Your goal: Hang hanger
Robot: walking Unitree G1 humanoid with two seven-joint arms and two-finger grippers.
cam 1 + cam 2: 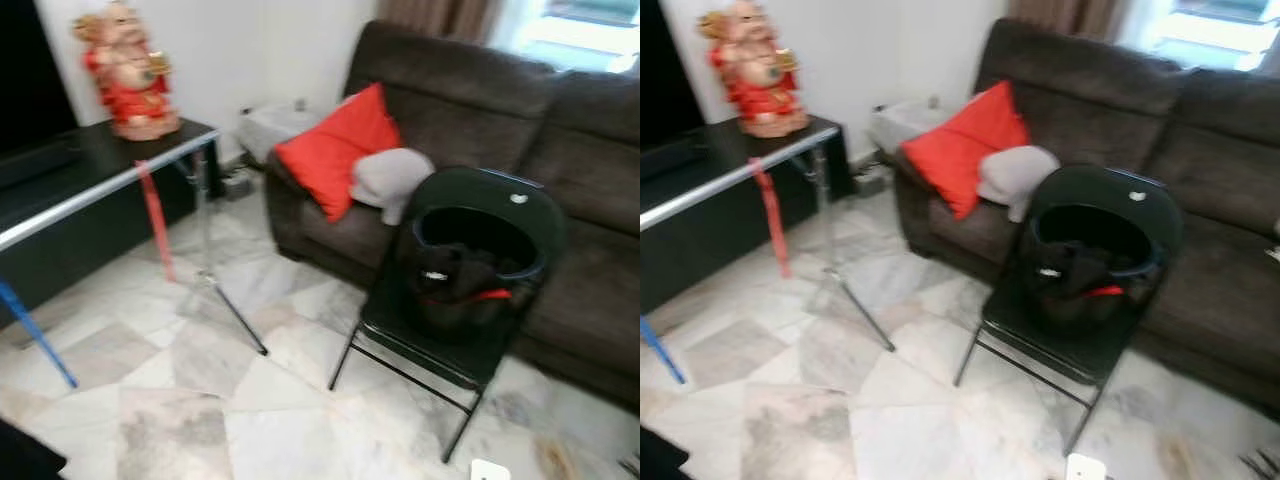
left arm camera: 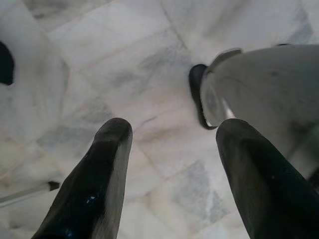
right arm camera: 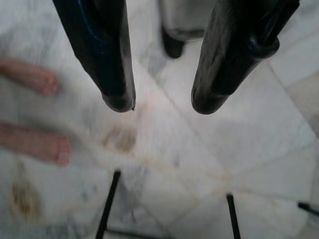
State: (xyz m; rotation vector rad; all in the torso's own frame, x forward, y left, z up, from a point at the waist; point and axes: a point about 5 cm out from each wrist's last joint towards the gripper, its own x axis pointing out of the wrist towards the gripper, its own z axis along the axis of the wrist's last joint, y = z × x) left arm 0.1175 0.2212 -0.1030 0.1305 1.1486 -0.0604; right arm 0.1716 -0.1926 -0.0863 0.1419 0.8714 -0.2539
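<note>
floor: polished marble tiles (image 1: 250, 400), pale grey and cream, veined, cut in angled slabs.

ahead and right, a black folding chair (image 1: 470, 350) with thin metal legs and a rounded back. on its seat sits a dark round basket (image 1: 478, 262) with a blue rim; inside it a heap of dark clothes (image 1: 450, 270) and a red hanger (image 1: 478, 296) lying across the heap. blur keeps me from telling more of the contents.

behind the chair, a dark brown sofa (image 1: 560, 130), soft napped fabric, broad cushions. on it a red square cushion (image 1: 335, 150) stands tilted, and a pale grey rounded one (image 1: 392, 180) lies just beside it, touching.

left, a drying rack: a silver rail (image 1: 100, 190) runs across, glossy, on thin splayed metal legs (image 1: 225, 300). a red hanger piece (image 1: 155, 220) dangles from the rail; a blue bar (image 1: 35, 335) slants down near the left edge. far left, a black low cabinet (image 1: 95, 150) carries a red and gold figurine (image 1: 128, 70).

my left gripper (image 2: 172, 149): two long black matte fingers spread apart, nothing between, over the marble, beside my silver leg (image 2: 264, 94).

my right gripper (image 3: 162, 102): fingers apart, holding nothing, above the floor; a person's bare feet (image 3: 40, 114) on the tiles near it.
</note>
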